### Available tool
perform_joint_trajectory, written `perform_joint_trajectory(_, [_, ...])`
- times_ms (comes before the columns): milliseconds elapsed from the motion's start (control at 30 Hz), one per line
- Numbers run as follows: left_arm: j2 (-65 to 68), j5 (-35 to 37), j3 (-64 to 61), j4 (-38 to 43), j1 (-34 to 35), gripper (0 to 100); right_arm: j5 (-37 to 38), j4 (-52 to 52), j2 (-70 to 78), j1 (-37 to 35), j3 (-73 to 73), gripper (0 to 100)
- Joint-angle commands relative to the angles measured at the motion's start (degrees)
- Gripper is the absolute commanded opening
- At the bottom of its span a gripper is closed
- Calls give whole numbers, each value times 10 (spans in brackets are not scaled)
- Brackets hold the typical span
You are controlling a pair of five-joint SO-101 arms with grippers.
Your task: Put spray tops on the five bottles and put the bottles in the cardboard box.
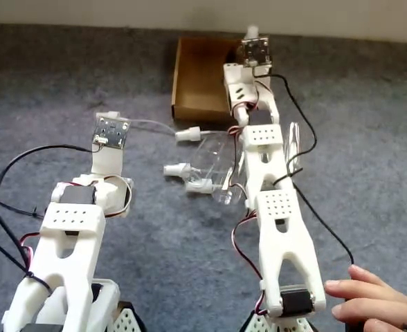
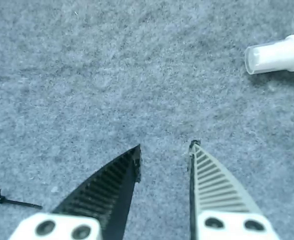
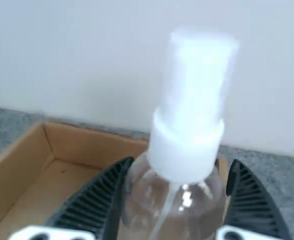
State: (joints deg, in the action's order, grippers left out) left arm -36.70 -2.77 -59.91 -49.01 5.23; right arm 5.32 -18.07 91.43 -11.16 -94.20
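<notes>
From 7 o'clock the left arm [image 1: 72, 235] points to 12, left gripper [image 2: 164, 147] spread open and facing down, while the right arm [image 1: 276, 214] stretches to 12, right gripper [image 3: 179, 167] clamped on a bottle [image 3: 189, 125].

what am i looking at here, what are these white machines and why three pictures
Two white robot arms stand side by side. The high view looks down on both; each other picture comes from a camera on one arm's wrist. The left gripper is open and empty above the grey carpet. The right gripper holds a clear bottle with a white spray top above the cardboard box. More bottles with white tops lie between the arms.
</notes>
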Motion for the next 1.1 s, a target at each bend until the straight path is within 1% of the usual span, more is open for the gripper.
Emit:
perform_joint_trajectory(0, [-5,-5,4,8,-11,156,3,2,-56,3,-95,268])
perform_joint_trajectory(100, [-5,-5,4,8,-11,156,3,8,-67,0,-95,268])
perform_joint_trajectory(233, [-5,-5,4,8,-11,156,3,45,-85,0,-95,268])
perform_joint_trajectory(400, [-5,-5,4,8,-11,156,3,49,-116,-3,-95,268])
perform_joint_trajectory(667, [-5,-5,4,8,-11,156,3,43,-224,0,-95,265])
perform_joint_trajectory(733, [-5,-5,4,8,-11,156,3,23,-263,0,-95,265])
perform_joint_trajectory(800, [-5,-5,4,8,-11,157,3,-50,-315,0,-95,264])
perform_joint_trajectory(833, [-5,-5,4,8,-11,157,3,-111,-345,0,-95,264])
perform_joint_trajectory(867, [-5,-5,4,8,-11,157,3,-187,-378,0,-95,263])
perform_joint_trajectory(1000, [-5,-5,4,8,-11,157,3,-549,-510,-1,-95,263])
perform_joint_trajectory(1067, [-5,-5,4,8,-11,157,3,-675,-557,-2,-95,262])
